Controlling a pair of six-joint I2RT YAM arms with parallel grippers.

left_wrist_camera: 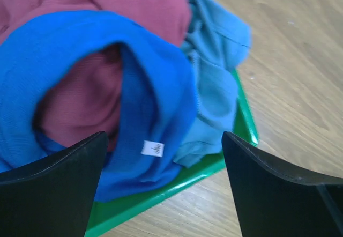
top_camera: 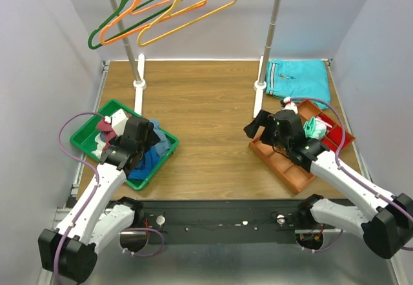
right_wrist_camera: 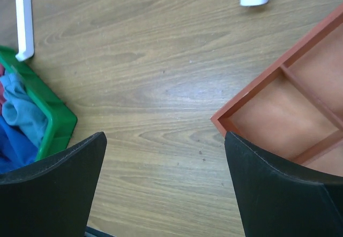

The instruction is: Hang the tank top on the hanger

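Note:
The royal blue tank top (left_wrist_camera: 69, 65) lies crumpled in the green bin (top_camera: 90, 129), wrapped over a maroon cloth (left_wrist_camera: 134, 1); a white label shows on it. In the top view the tank top (top_camera: 147, 164) peeks out under my left gripper (top_camera: 143, 144). My left gripper (left_wrist_camera: 163, 156) is open just above the top, empty. The yellow hanger (top_camera: 187, 15) hangs on the rack at the back, beside the orange and green ones. My right gripper (top_camera: 253, 127) is open and empty over bare table (right_wrist_camera: 161, 87) by the red tray's corner (right_wrist_camera: 220, 120).
A red-brown divided tray (top_camera: 290, 162) sits at the right with small items. A folded turquoise garment (top_camera: 298, 78) lies at the back right. Two rack poles on white feet (top_camera: 138, 84) (top_camera: 260, 86) stand mid-table. A light blue cloth (left_wrist_camera: 214, 76) lies in the bin.

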